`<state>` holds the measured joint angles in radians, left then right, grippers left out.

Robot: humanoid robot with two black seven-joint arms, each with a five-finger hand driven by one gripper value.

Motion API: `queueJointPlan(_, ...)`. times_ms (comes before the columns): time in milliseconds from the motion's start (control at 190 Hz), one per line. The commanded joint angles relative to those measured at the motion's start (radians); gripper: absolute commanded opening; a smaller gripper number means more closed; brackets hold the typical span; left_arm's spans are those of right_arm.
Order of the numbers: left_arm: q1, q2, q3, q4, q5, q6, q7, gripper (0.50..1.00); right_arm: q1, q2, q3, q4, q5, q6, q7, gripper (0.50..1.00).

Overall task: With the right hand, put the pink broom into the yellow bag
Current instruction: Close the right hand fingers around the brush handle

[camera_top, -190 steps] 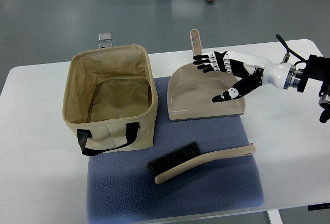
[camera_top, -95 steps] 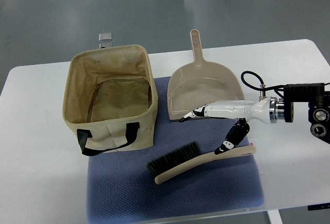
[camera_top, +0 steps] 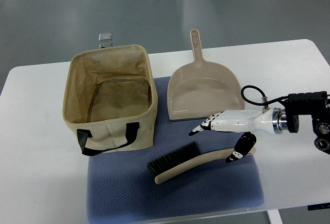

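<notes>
right hand (camera_top: 223, 137) fingers spread, nothing gripped, thumb at handle end of broom (camera_top: 198, 161) lying on blue mat (camera_top: 129, 198) beside bag (camera_top: 111, 97); looks light, rigid — grab mid-handle, avoid soft bristles.

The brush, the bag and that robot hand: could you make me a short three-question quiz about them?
1. True or false: the broom lies on the blue mat.
2. The dustpan sits where relative to the bag? A) inside it B) to its right C) in front of it
3. Fill in: the right hand reaches over the broom's ____ end.

Key: 1 true; 2 B; 3 handle.
</notes>
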<state>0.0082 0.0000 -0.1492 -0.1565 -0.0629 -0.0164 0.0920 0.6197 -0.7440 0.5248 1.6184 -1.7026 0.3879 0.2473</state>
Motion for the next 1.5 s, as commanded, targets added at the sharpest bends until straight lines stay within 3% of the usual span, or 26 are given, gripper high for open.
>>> queueJointPlan(0, 0.0, 0.0, 0.0, 0.0, 0.0, 0.0, 0.0, 1.0, -0.001, -0.011, -0.035, 0.0, -0.019, -0.029, 0.0, 0.836)
queueJointPlan(189, 0.001, 0.0, -0.001, 0.0, 0.0, 0.0, 0.0, 1.0, -0.003, -0.017, -0.086, -0.003, -0.04, -0.118, 0.0, 0.811)
queueJointPlan(547, 0.0, 0.0, 0.0, 0.0, 0.0, 0.0, 0.0, 1.0, -0.009, -0.017, -0.128, -0.009, -0.098, -0.181, -0.014, 0.787)
queueJointPlan(863, 0.0, 0.0, 0.0, 0.0, 0.0, 0.0, 0.0, 1.0, -0.017, -0.015, -0.161, -0.028, -0.131, -0.238, -0.025, 0.699)
queueJointPlan(1337, 0.0, 0.0, 0.0, 0.0, 0.0, 0.0, 0.0, 1.0, -0.021, -0.009, -0.192, -0.055, -0.161, -0.287, -0.028, 0.693)
queueJointPlan(1495, 0.0, 0.0, -0.001, 0.0, 0.0, 0.0, 0.0, 1.0, -0.028, -0.008, -0.195, -0.06, -0.17, -0.307, -0.028, 0.605)
